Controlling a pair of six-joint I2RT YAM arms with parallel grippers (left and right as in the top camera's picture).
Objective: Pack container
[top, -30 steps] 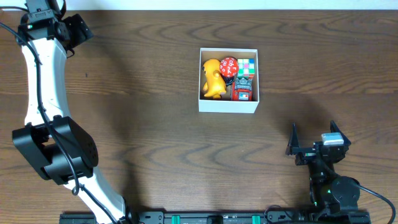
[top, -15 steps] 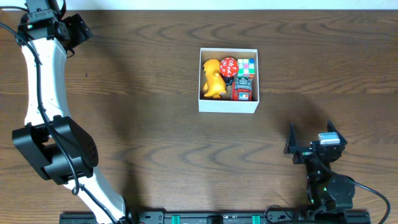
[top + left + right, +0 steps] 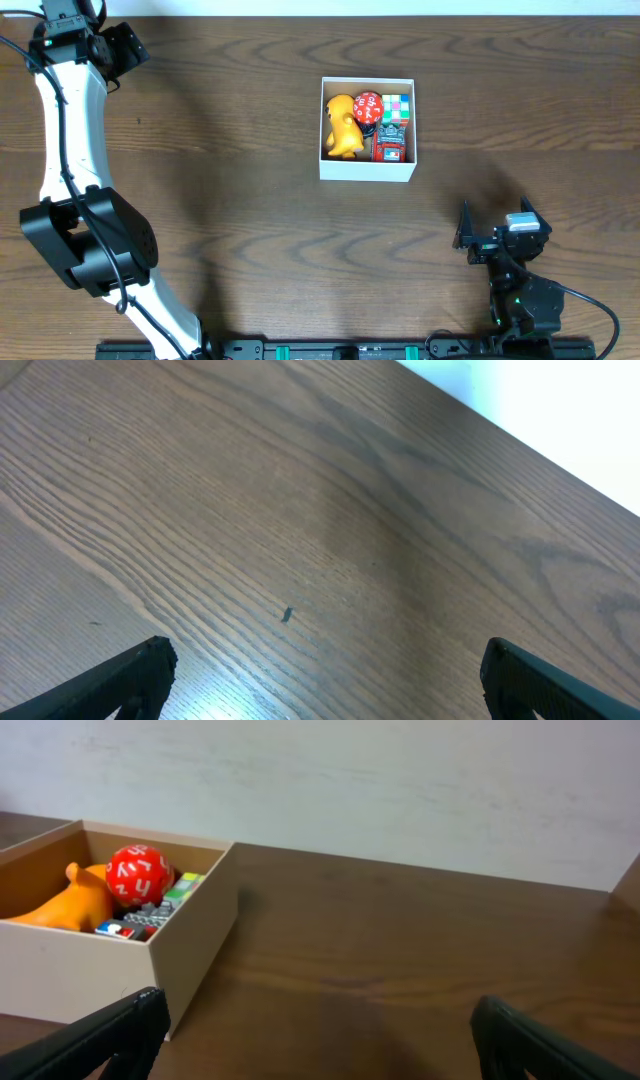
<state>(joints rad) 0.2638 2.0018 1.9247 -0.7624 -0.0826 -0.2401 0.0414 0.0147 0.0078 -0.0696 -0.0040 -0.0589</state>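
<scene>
Four toys (image 3: 342,127) are sitting inside the container (image 3: 367,171) at upper centre of the overhead view. Seemingly finished, both arms are hanging clear: left gripper (image 3: 122,47) upper left, right gripper (image 3: 497,222) lower right, each gaping wide, gripping nothing.

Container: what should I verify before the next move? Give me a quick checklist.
1. Container upright on the table, top open: ok.
2. Yellow toy, red ball, colour cube and red-and-grey toy inside its walls: ok.
3. Left gripper open, holding nothing, far from the container: ok.
4. Right gripper open, holding nothing, apart from the container: ok.
5. All toys below the rim: cannot tell.
</scene>
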